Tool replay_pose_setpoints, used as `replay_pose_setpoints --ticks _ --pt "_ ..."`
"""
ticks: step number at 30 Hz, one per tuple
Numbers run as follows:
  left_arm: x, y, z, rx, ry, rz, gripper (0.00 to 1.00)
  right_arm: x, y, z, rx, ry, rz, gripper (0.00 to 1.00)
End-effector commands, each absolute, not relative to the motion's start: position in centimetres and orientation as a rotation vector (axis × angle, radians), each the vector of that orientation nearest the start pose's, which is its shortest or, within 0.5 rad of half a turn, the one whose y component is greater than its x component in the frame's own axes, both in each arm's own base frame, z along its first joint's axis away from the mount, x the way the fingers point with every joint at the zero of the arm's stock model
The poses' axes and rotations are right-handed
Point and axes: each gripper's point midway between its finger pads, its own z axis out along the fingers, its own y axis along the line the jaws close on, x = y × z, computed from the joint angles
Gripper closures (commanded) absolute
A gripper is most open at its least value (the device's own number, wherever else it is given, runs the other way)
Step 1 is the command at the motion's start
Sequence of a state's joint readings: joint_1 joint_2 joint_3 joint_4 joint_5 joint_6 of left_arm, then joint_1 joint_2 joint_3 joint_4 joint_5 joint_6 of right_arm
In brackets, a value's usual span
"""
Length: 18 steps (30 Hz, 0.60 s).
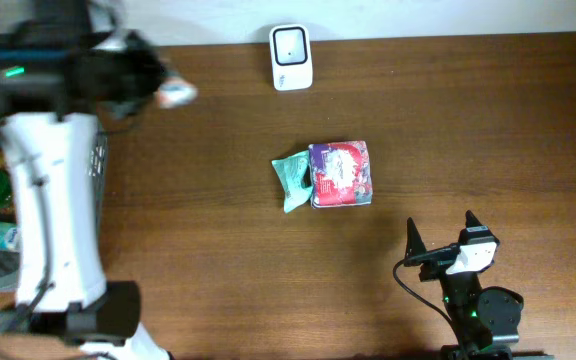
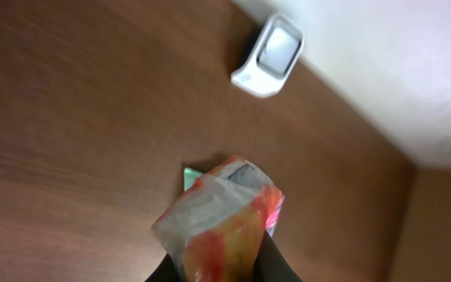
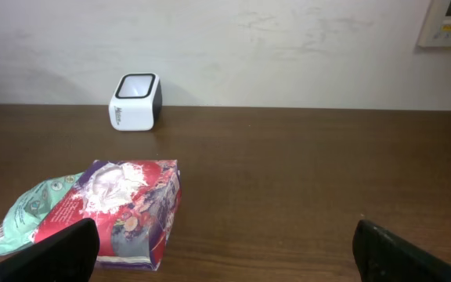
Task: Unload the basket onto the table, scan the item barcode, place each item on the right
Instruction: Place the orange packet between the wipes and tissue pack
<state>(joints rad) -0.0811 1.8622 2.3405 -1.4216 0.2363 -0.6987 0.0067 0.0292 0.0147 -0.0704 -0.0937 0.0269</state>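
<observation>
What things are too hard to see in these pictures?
1. Left wrist view: the packet in the left hand is blurred; no barcode readable.
2. Right wrist view: the green pouch sits partly behind the purple-red pack.
3. Overhead: the basket contents are covered by the left arm and cut by the edge.

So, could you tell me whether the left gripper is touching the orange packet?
Touching. The left wrist view shows the orange packet pinched between the dark fingers of the left gripper at the frame's bottom edge.
</observation>
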Motion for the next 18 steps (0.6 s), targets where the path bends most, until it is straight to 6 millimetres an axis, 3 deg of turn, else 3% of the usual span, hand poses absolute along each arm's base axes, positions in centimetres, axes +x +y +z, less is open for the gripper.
replay_pose_setpoints --ticks 1,4,6,9,12,14,18 --pt "43.6 -14.1 28.0 -0.517 2.66 -0.494 0.88 24.6 1.8 15.3 -0.048 1.662 0.108 0.01" --pt "43.7 -19.5 22.2 -0.399 2.813 -0.436 0.89 24.6 1.8 15.3 -0.048 1.663 0.108 0.01" --pt "43.5 -21.5 18.7 -0.355 2.892 -0.383 0.88 24.6 1.8 15.3 -0.048 1.662 0.108 0.01" --pt "43.8 -22.3 13.0 -0.312 2.96 -0.162 0.88 24.6 1.8 15.3 -0.048 1.663 0.108 0.01" --pt "43.0 -24.0 9.4 -0.25 3.027 -0.11 0.88 24.6 1.8 15.3 -0.048 1.662 0.108 0.01" --pt "42.5 -25.7 7.5 -0.074 3.055 -0.089 0.88 24.6 1.8 15.3 -0.048 1.662 0.108 0.01" --pt "41.3 -27.2 5.3 0.005 3.07 0.005 0.83 24.6 1.8 15.3 -0.048 1.662 0.108 0.01"
